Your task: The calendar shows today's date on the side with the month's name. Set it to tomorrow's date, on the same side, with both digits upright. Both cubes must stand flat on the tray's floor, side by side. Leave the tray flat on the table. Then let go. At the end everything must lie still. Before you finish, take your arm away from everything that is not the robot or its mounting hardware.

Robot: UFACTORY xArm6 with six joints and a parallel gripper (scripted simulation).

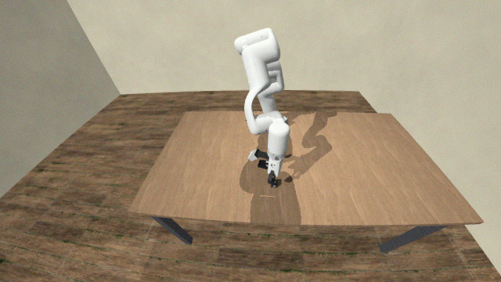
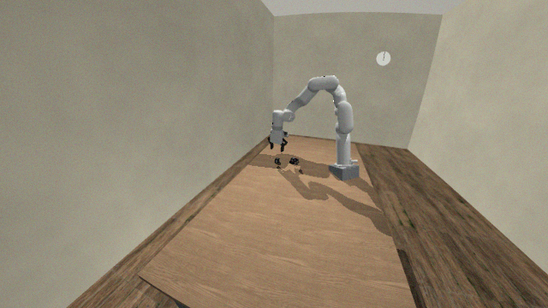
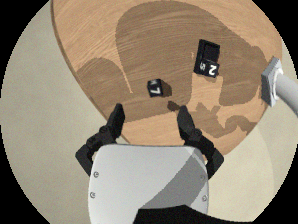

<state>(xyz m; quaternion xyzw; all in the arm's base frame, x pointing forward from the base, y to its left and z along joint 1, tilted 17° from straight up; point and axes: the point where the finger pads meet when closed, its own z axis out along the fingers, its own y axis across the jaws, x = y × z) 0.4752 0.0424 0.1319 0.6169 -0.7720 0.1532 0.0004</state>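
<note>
The dark tray lies on the table. In the wrist view, one black cube sits in its lower end, with a white 2 on top and another digit on its side. The other end of the tray is empty. A second black cube lies loose on the table beside the tray, with a 7 on top. My gripper is open and empty, above the loose cube's area. The month's name cannot be read, and the digits on the other faces are hidden.
The wooden table carries the arm's base, beyond the tray from the loose cube. The arm's shadow falls across the tray and cubes. The table edge shows left in the wrist view.
</note>
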